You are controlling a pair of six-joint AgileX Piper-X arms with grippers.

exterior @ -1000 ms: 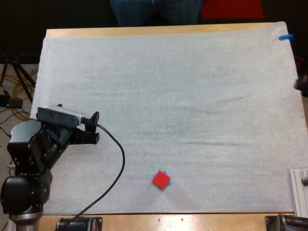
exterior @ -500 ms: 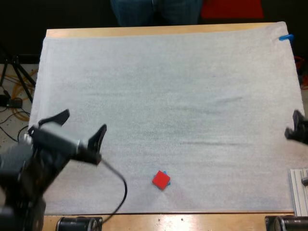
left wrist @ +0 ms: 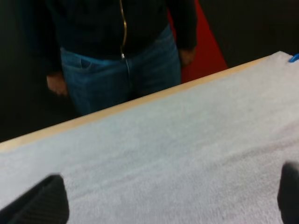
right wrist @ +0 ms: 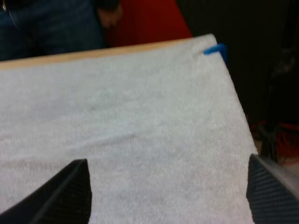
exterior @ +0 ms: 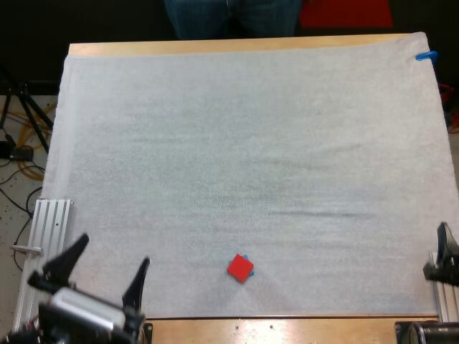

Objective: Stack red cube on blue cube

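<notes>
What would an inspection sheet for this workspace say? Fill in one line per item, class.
Surface: white mat laid over wooden table.
Job's things: red cube sits on blue cube, near the mat's near edge; only a blue corner shows.
Clutter: nothing seen.
Grippers: left gripper open at the near left corner; right gripper open at the right edge; both clear of the cubes.
Cables: orange and black cables on the floor left of the table.
Surroundings: person beyond the far side; tripod at left.

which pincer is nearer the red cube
Left. The left pincer is at the near edge, left of the small red cube; the right pincer is farther, at the right edge.
</notes>
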